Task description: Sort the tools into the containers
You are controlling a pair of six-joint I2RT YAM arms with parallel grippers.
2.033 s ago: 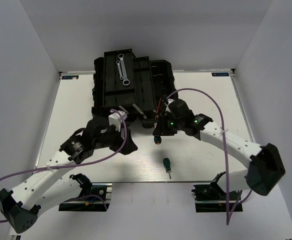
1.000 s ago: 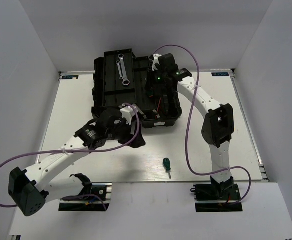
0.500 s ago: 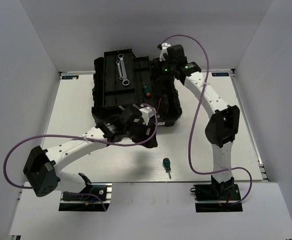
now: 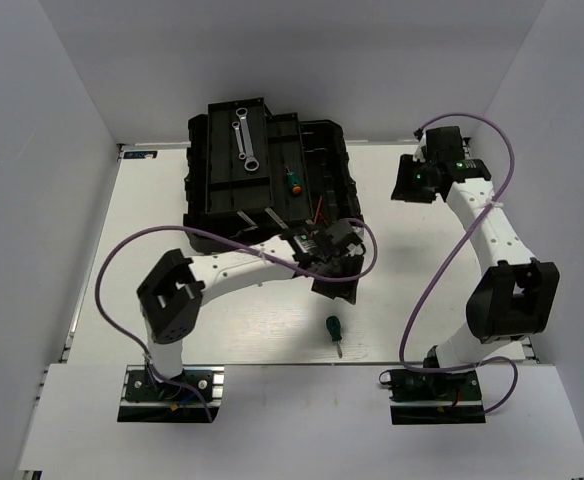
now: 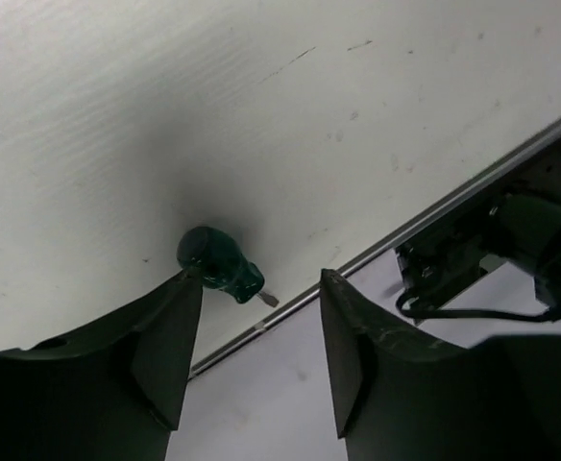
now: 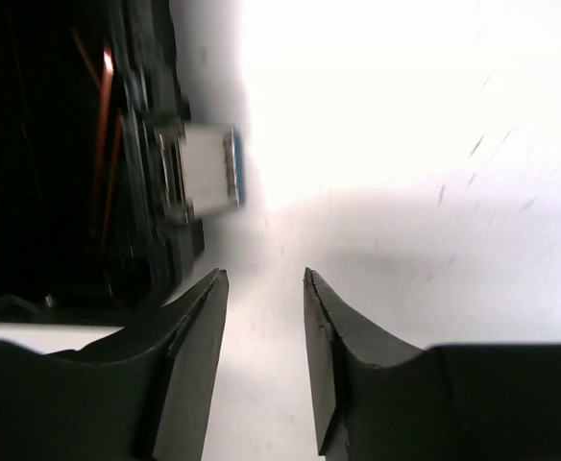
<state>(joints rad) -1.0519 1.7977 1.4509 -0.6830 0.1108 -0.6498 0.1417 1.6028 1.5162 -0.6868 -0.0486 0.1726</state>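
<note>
The black toolbox (image 4: pixel 222 195) lies open at the table's back. Two silver wrenches (image 4: pixel 245 140) lie in its left compartment. One green-handled screwdriver (image 4: pixel 291 178) lies in the box's middle part. The other green screwdriver (image 4: pixel 334 332) lies on the table near the front edge; it also shows in the left wrist view (image 5: pixel 220 267). My left gripper (image 4: pixel 338 283) is open and empty, just behind that screwdriver; it shows in its own view too (image 5: pixel 261 351). My right gripper (image 4: pixel 400 188) is open and empty over the table right of the toolbox (image 6: pixel 69 163); its own view shows it as well (image 6: pixel 266 360). Thin red tools lie in the box's front part.
The table's front metal edge (image 5: pixel 377 254) runs close past the loose screwdriver. The arm mounts (image 4: pixel 437 385) sit below it. Purple cables (image 4: pixel 442 270) loop beside both arms. White walls close in the table on three sides.
My right gripper let go of a screwdriver in the toolbox and has swung away to the right. My left arm has reached right and forward to the screwdriver on the table.
</note>
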